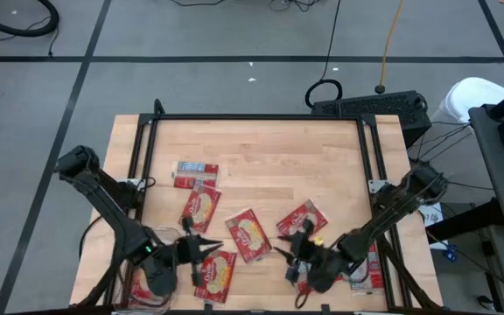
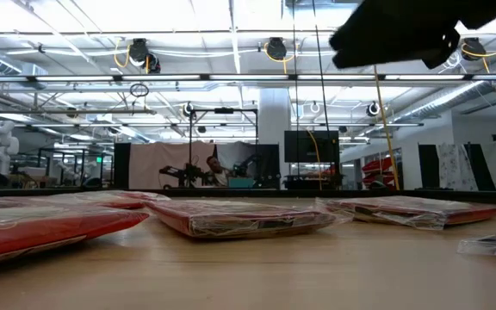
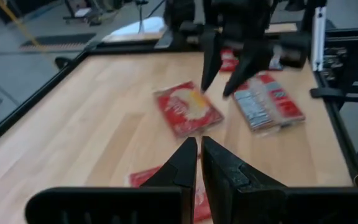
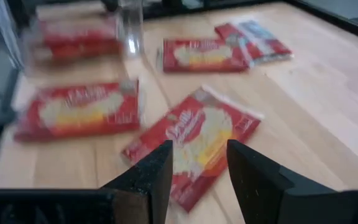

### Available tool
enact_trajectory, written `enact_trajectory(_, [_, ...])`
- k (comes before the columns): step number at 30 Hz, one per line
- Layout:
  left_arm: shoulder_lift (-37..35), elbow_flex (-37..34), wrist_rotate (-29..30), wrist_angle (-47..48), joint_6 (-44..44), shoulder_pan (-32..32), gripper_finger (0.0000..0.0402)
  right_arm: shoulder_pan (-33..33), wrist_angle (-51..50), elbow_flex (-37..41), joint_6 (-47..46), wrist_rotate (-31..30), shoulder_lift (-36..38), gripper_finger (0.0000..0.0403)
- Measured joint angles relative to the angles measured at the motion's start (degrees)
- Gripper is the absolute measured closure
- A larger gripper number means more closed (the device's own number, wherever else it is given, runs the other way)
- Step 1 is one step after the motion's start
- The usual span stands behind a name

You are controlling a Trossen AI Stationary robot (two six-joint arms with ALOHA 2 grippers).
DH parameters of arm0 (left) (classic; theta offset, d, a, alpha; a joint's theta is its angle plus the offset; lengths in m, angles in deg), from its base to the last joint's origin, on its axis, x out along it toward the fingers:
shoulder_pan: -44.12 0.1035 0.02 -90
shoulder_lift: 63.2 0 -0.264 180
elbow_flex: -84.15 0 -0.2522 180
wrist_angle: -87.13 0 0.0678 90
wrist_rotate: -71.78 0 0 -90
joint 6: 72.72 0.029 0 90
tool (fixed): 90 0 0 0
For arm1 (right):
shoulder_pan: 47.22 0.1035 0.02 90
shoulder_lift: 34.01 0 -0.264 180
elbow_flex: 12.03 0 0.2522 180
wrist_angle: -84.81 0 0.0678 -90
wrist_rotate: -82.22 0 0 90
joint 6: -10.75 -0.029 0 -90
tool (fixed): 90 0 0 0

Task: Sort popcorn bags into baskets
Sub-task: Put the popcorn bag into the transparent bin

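Here, seen from above: wooden tabletop [image 1: 269, 149] inside a dark frame, red bags scattered over its lower half. Bag [image 1: 195, 174] with white-blue label up, at centre left. Just below it, bag [image 1: 200, 208] tilted, yellow popcorn face up. Another bag [image 1: 248, 234] at lower centre, a further bag [image 1: 303, 220] just right of it, partly under the right arm. Bag [image 1: 216, 273] near the bottom edge, left of centre. Bag [image 1: 367, 269] at lower right, label side up, half hidden by the right arm.

Left gripper [image 1: 210, 248] at lower left, pointing right, above the tabletop near the bottom-edge bag; jaws shut, fingers [image 3: 188, 163] pressed together with only a thin slit, nothing held. Same seen in the left wrist view, with a red bag [image 3: 188, 109] and a label-up bag [image 3: 269, 102] lying ahead, and the right gripper [image 3: 227, 74] hanging beyond them.

Right gripper [image 1: 283, 249] at lower centre-right, pointing left toward the left one; jaws part open, empty. In the right wrist view, gap between the fingers [image 4: 151, 174] plain, a bag [image 4: 194, 140] flat on the wood beneath, not touched. More bags farther off, one [image 4: 79, 112] at left, one [image 4: 204, 55] at top centre.

Clear bin [image 1: 151, 280] at the bottom left corner, mostly hidden under the left arm; red showing inside, contents hard to tell.

Low view: bags [image 2: 239, 215] lying flat on the wood, an arm dark at upper right.
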Motion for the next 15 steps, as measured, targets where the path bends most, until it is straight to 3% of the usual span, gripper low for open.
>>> enact_trajectory(7, [4.95, 0.02, -0.18, -5.39, 5.03, 1.02, 0.0371, 0.15, -10.86, -5.46, -1.22, 1.53, -7.85, 0.0241])
enact_trajectory(15, [5.44, 0.00, -4.38, -5.42, 3.23, 2.30, 0.0371, -1.94, -18.75, -5.14, -1.32, 1.62, -10.94, 0.0168])
